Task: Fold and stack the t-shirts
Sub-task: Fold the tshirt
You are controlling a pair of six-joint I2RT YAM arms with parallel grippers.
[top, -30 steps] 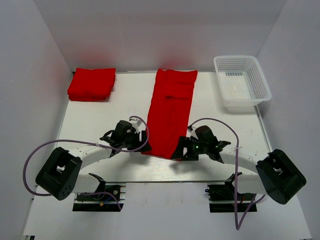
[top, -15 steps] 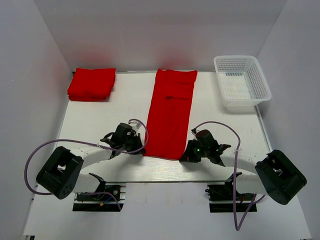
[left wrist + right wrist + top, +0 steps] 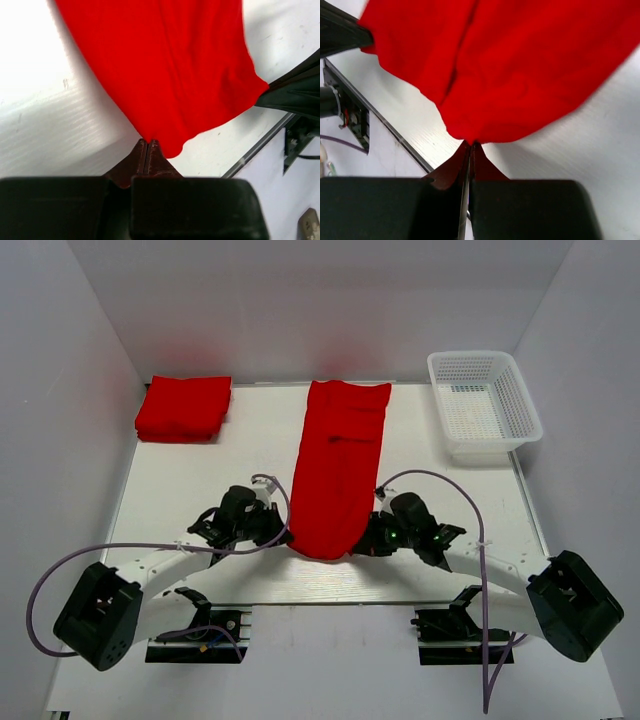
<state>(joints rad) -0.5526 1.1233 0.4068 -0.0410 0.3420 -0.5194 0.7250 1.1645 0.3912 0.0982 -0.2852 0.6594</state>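
Observation:
A bright red t-shirt (image 3: 335, 465), folded into a long strip, lies down the middle of the white table. Its near end is gathered and hangs rounded between the two grippers. My left gripper (image 3: 283, 537) is shut on the near left corner of this t-shirt (image 3: 165, 75), the fingertips (image 3: 147, 142) pinching the hem. My right gripper (image 3: 362, 545) is shut on the near right corner; its tips (image 3: 471, 145) bite the cloth (image 3: 520, 65). A folded red t-shirt (image 3: 183, 407) rests at the back left.
A white mesh basket (image 3: 483, 405) stands at the back right. The table's near edge (image 3: 330, 598) runs just in front of the grippers, with the arm bases below it. White walls close in the back and both sides.
Both grippers went from open to shut on the near corners of the long t-shirt. The near hem has since drawn in and risen off the table, and both arms' elbows have swung outward.

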